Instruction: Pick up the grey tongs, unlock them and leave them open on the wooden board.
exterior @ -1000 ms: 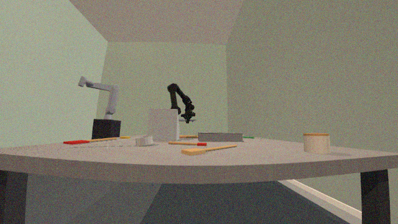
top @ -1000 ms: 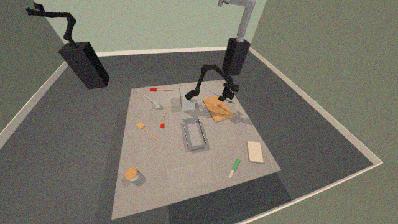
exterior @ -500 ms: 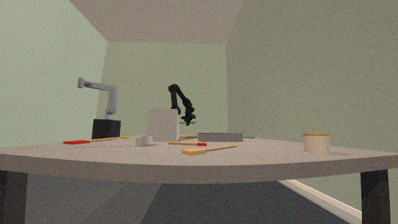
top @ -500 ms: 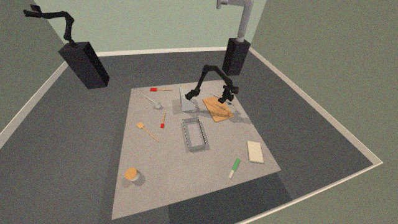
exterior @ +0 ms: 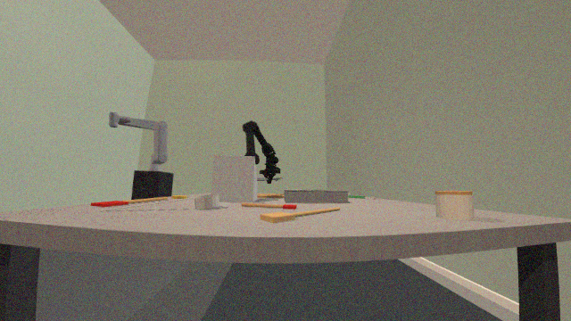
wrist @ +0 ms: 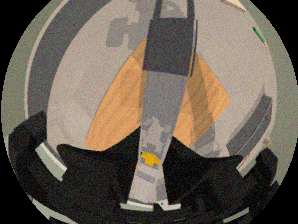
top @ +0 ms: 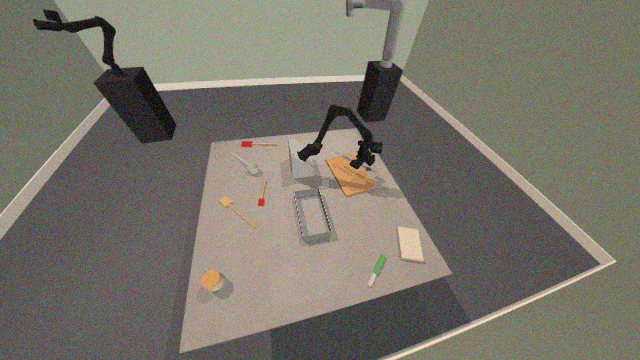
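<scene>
Left half of bench: red spatula [top: 258, 144] by the far edge, wooden spatula [top: 236, 210] mid-left, cork-lidded jar [top: 212, 280] toward the near-left corner. Centre: roasting tin [top: 313, 216], nothing lying across it. Far-right corner: wooden board [top: 350, 175]; above it the gripper [top: 363, 159], jaws pinching the grey tongs [wrist: 162, 106], which run lengthwise over the board in the wrist view. Whether the tongs touch the board cannot be told. Near-right edge: pale block [top: 410, 243], green marker [top: 377, 270].
</scene>
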Action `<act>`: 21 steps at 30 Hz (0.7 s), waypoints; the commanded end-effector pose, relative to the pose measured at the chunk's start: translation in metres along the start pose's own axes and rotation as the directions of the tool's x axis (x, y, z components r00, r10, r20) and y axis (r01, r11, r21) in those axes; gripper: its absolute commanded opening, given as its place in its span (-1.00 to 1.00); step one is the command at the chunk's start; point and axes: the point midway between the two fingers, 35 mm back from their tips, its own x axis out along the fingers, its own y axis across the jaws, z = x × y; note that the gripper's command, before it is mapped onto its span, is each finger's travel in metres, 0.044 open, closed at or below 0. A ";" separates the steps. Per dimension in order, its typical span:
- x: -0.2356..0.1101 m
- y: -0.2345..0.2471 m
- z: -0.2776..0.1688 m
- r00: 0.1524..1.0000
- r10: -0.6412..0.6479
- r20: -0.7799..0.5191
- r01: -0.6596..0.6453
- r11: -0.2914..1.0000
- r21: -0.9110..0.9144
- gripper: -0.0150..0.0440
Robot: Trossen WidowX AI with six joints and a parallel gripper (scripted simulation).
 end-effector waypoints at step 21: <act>0.039 0.000 -0.005 1.000 -0.003 0.002 0.003 1.000 0.005 -1.00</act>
